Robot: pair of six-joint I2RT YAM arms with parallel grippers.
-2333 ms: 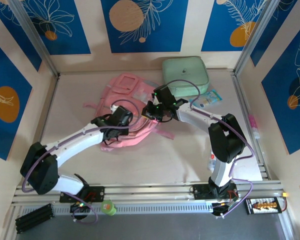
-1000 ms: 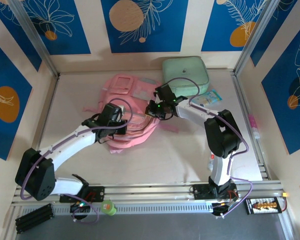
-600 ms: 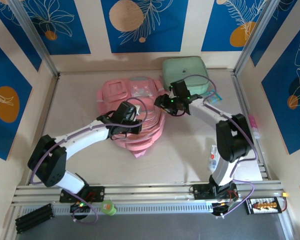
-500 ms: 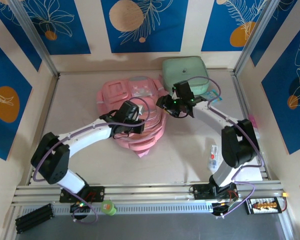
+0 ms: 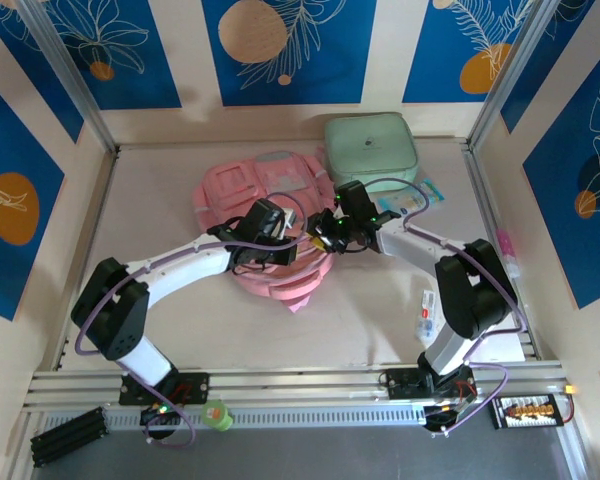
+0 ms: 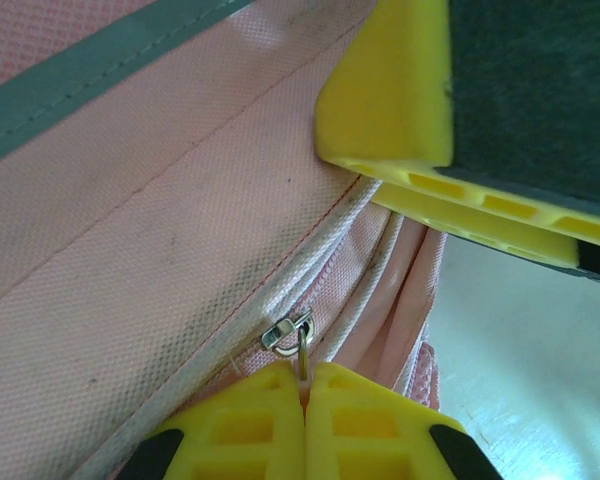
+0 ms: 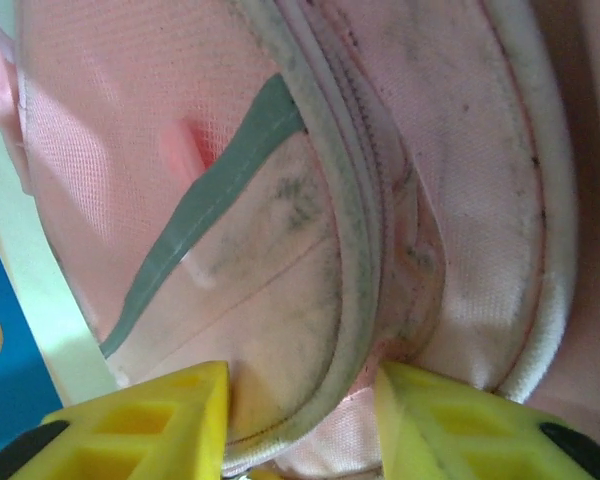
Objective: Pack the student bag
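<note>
The pink student bag [image 5: 242,190] lies crumpled at mid-table, its folds bunched between both arms. My left gripper [image 5: 280,238] rests on the bag's middle; in the left wrist view its yellow fingers [image 6: 230,430] are shut on the thin metal zipper pull [image 6: 302,352], hanging from the slider [image 6: 284,330] on a closed zip. My right gripper [image 5: 325,226] meets the bag's right edge. In the right wrist view a thick piped fold of the bag [image 7: 360,270] fills the space between its fingers [image 7: 170,420], which are still closing. One right finger [image 6: 400,90] looms in the left wrist view.
A mint-green zip case [image 5: 370,148] lies at the back, touching the bag's far right corner. A blue printed packet [image 5: 422,194] sits behind the right arm. A small tube [image 5: 426,316] and white sheet [image 5: 502,346] lie near the right arm's base.
The bag has swung round. Both grippers moved with it, and the left one has slid right along the bag.
</note>
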